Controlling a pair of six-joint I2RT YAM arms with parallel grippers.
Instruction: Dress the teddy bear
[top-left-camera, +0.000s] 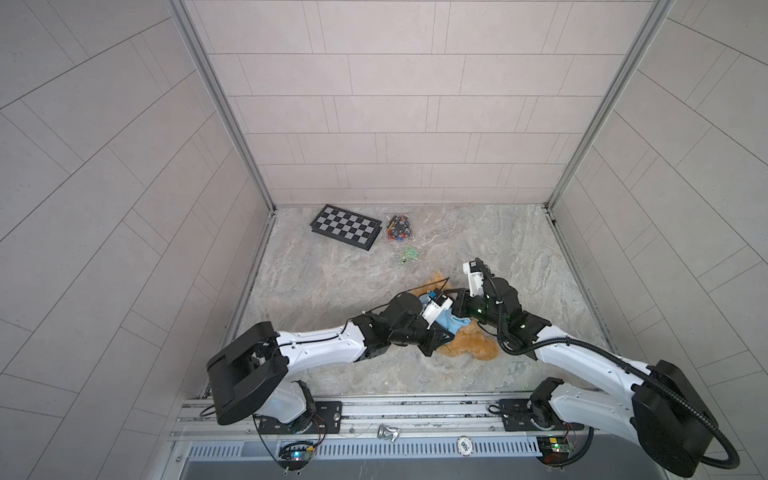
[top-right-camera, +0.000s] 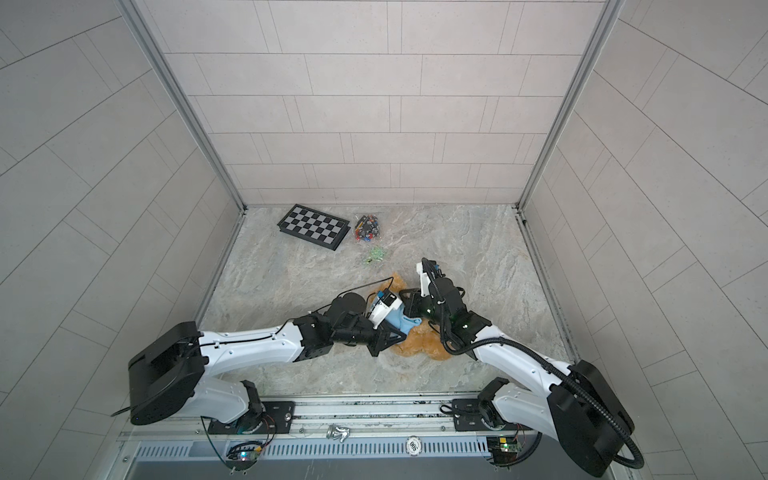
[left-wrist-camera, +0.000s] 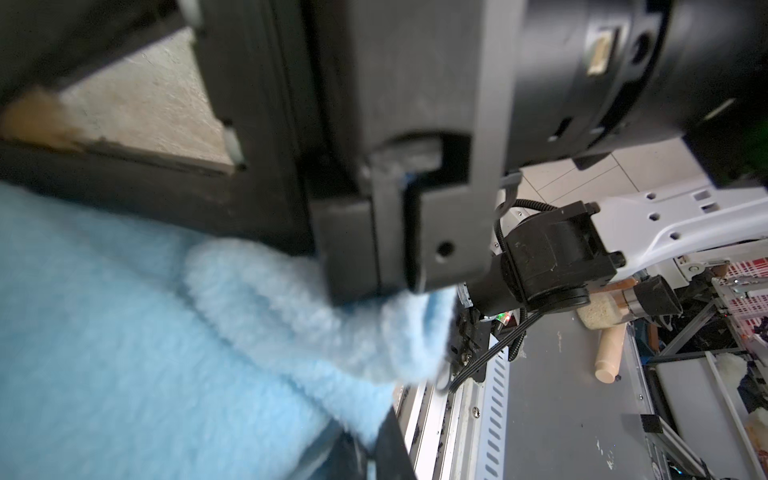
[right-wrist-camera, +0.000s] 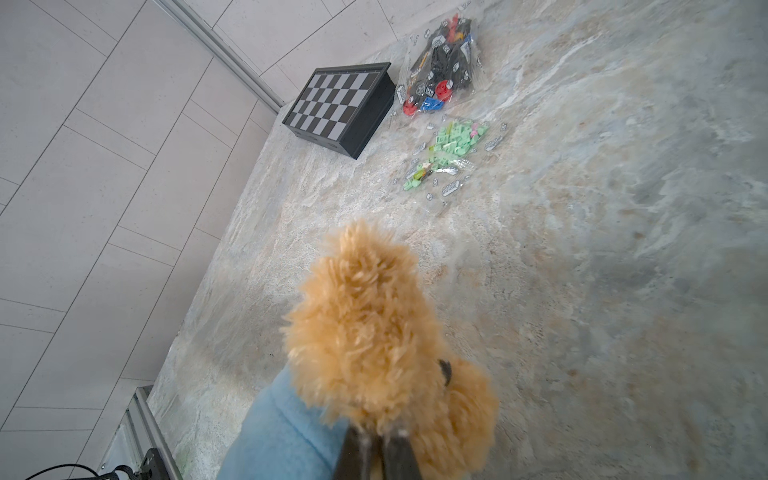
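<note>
The golden-brown fluffy plush teddy bear (right-wrist-camera: 365, 332) lies well apart from the black folding chessboard (right-wrist-camera: 332, 104), with a light blue fleece hoodie (right-wrist-camera: 282, 432) partly over it. The left gripper (left-wrist-camera: 399, 282) is clenched on the hoodie. The right gripper (right-wrist-camera: 376, 444) pinches the bear's shaggy fur.

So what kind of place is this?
Likely a robot test cell, not a home: a left arm and right arm mounted on a rail, panel walls boxing in the tabletop, and props like a chessboard and bagged toy bricks.
</note>
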